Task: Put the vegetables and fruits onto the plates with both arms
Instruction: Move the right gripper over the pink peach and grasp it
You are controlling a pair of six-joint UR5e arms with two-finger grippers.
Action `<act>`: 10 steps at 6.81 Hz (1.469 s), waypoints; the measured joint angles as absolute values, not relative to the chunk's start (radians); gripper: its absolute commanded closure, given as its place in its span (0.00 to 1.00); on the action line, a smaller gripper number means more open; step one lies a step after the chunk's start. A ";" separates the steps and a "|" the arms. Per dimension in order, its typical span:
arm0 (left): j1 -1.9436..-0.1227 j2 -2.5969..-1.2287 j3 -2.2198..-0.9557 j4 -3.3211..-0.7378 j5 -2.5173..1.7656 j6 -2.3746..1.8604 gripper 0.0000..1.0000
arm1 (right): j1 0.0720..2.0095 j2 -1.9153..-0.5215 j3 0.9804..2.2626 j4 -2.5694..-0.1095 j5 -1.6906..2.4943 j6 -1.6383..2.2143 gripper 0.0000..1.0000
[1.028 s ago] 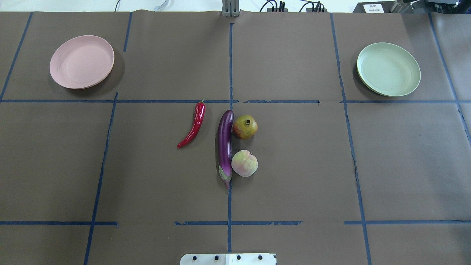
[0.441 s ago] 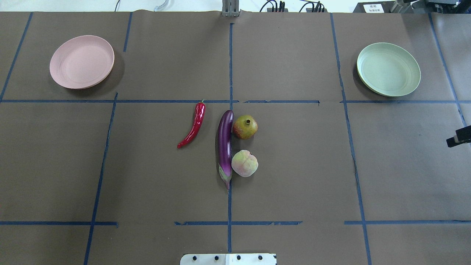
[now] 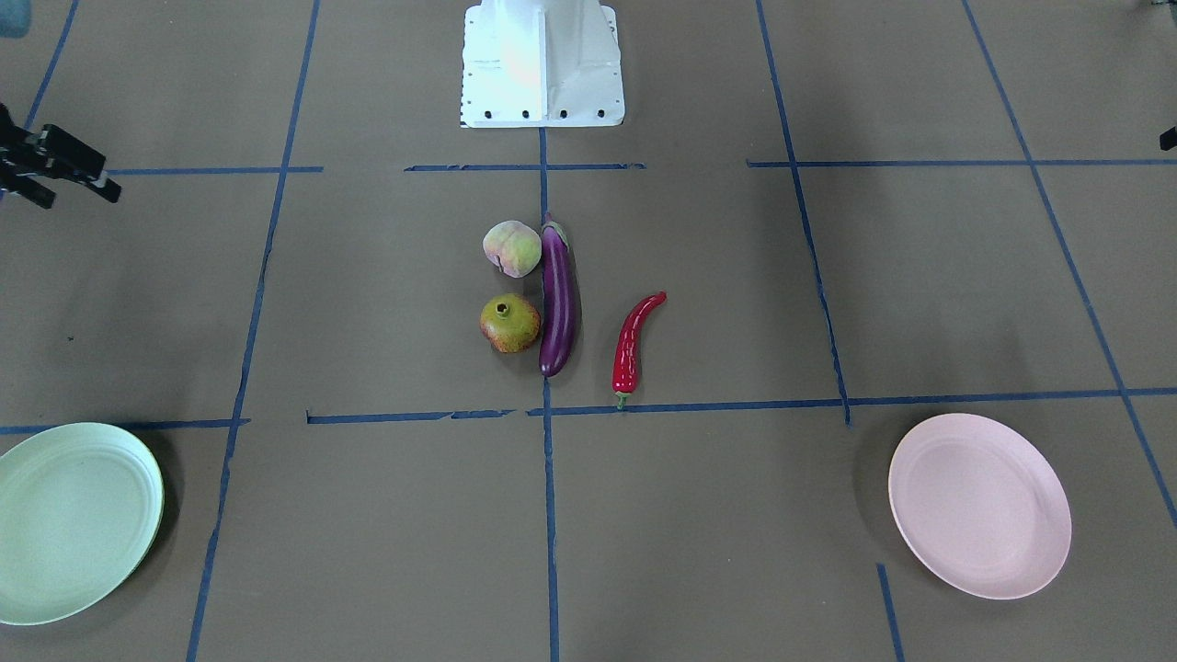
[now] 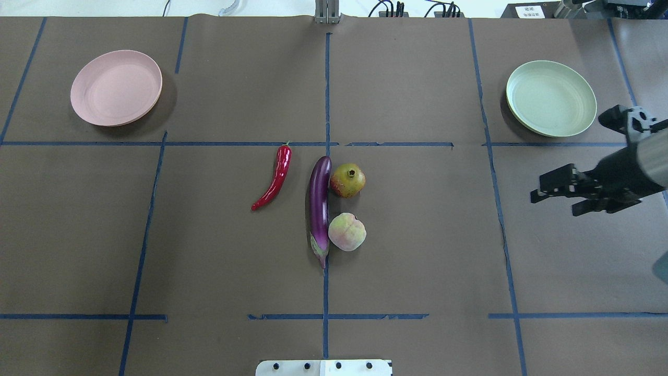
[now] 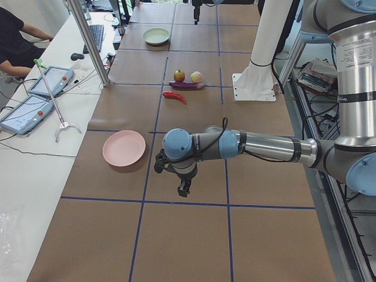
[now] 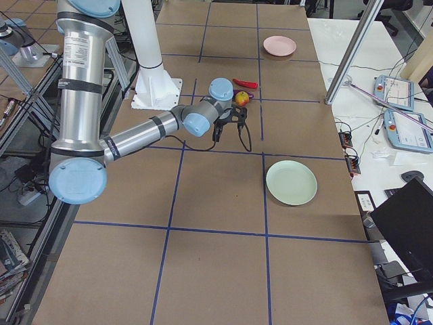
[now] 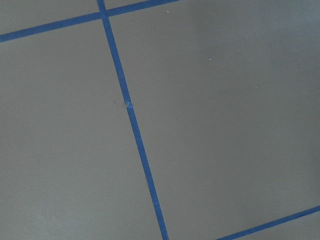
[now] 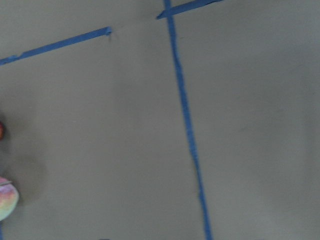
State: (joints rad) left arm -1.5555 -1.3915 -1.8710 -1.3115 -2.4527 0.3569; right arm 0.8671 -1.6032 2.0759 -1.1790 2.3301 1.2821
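Note:
A purple eggplant (image 4: 319, 209) lies mid-table, with a pomegranate (image 4: 347, 180) and a peach (image 4: 347, 232) touching its right side. A red chili (image 4: 276, 177) lies apart on its left. The empty pink plate (image 4: 116, 87) is far left and the empty green plate (image 4: 551, 98) far right. My right gripper (image 4: 554, 205) is open and empty, just below the green plate and well right of the fruits. It also shows in the front view (image 3: 103, 184). My left gripper (image 5: 176, 176) hovers near the pink plate (image 5: 124, 147); it is open.
The white base block (image 3: 542, 64) stands at the robot's edge of the table. Blue tape lines (image 4: 327, 94) grid the brown mat. A side bench with tablets (image 5: 35, 94) and a metal pole (image 5: 88, 41) runs along the far edge.
My right gripper has come in from the right edge of the overhead view and moved left towards the table's middle. The produce and plates have not moved.

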 measured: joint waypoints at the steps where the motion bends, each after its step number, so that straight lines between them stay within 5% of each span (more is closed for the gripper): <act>1: -1.555 -1.393 -1.872 -1.312 -2.453 0.357 0.00 | 0.758 -1.483 2.069 -1.232 2.249 1.447 0.01; 3: -1.555 -1.394 -1.878 -1.312 -2.453 0.357 0.00 | 0.579 -1.150 1.983 -1.546 2.017 1.635 0.01; 5: -1.555 -1.394 -1.879 -1.312 -2.453 0.357 0.00 | 0.495 -0.969 1.848 -1.632 1.849 1.833 0.01; 7: -1.555 -1.393 -1.883 -1.312 -2.453 0.357 0.00 | 0.457 -0.898 1.703 -1.573 1.762 1.979 0.01; 10: -1.555 -1.393 -1.887 -1.312 -2.454 0.357 0.00 | 0.430 -0.887 1.655 -1.566 1.749 2.010 0.00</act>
State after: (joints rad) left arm -1.5555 -1.3929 -1.8871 -1.3116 -2.4539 0.3574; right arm 0.4297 -0.8873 1.6549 -1.5662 1.7487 2.0095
